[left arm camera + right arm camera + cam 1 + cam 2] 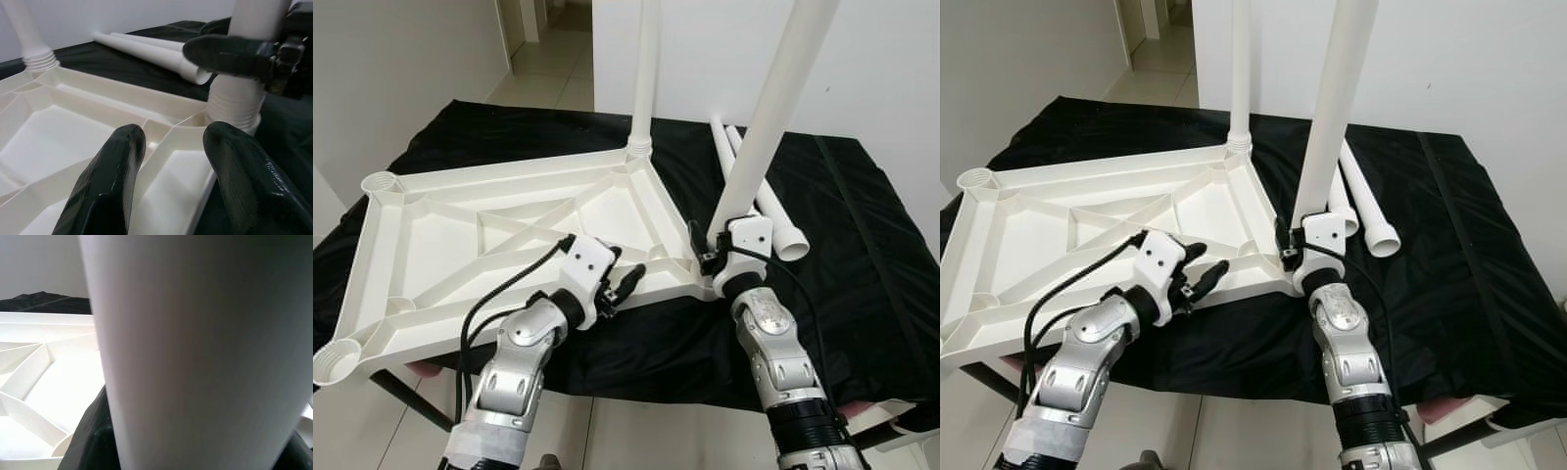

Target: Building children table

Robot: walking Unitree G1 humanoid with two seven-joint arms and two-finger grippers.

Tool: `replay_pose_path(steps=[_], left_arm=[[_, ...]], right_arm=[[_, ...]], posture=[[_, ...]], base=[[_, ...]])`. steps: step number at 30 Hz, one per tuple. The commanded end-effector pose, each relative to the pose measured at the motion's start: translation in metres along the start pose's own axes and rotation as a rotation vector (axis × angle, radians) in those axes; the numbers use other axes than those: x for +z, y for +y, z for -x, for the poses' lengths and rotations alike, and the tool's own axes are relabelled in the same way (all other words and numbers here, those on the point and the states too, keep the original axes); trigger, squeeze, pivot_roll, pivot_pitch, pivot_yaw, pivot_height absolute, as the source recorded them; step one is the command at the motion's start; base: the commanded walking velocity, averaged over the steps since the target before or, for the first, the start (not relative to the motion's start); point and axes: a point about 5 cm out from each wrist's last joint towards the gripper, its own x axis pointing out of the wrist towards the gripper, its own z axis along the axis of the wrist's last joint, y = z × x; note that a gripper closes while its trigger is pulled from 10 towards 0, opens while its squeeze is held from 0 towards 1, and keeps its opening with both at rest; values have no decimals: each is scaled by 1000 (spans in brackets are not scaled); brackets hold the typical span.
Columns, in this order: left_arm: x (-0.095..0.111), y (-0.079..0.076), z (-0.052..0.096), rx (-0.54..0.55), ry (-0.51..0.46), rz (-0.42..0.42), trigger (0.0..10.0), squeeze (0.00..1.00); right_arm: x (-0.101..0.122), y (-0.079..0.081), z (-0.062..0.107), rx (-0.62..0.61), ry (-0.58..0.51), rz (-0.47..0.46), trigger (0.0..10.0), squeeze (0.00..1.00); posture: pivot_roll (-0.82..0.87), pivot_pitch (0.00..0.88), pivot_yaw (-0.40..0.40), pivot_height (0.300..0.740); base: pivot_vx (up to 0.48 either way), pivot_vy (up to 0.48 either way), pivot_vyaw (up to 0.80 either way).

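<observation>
R gripper (713,257) in plain view in front of leg (766,127); leg top cut off.

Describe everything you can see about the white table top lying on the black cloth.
The table top is white moulded plastic, lying upside down with its ribbed, cross-braced underside up. Round sockets sit at its corners: two on the robot's left stand empty, the far right one holds an upright leg, and the near right one takes the leg gripped by the right claw. The open left claw is moving above its near edge.

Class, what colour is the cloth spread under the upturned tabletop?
Black: the cloth under the white tabletop is plain black, clearest in the left eye view.
</observation>
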Motion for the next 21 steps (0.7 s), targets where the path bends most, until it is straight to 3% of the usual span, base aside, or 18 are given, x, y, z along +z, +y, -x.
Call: replay_pose_path(steps=[1,2,13,21], left_arm=[[2,-7,1,-48,3,30,10000,0],[5,-16,1,-109,-4,33,10000,0],[4,-28,-1,-191,20,44,10000,0],[2,-27,2,-183,51,49,10000,0]], right_arm=[[-8,-1,0,-10,44,-35,10000,0],[-9,0,-3,-9,51,-52,10000,0],[-14,2,-5,20,62,-38,10000,0],[-12,9,-4,100,33,17,10000,0]], posture=[[102,8,-27,740],[106,3,-31,740],[121,0,-39,740],[120,0,-34,740]], base=[[0,0,0],[0,0,0],[0,0,0],[0,0,0]])
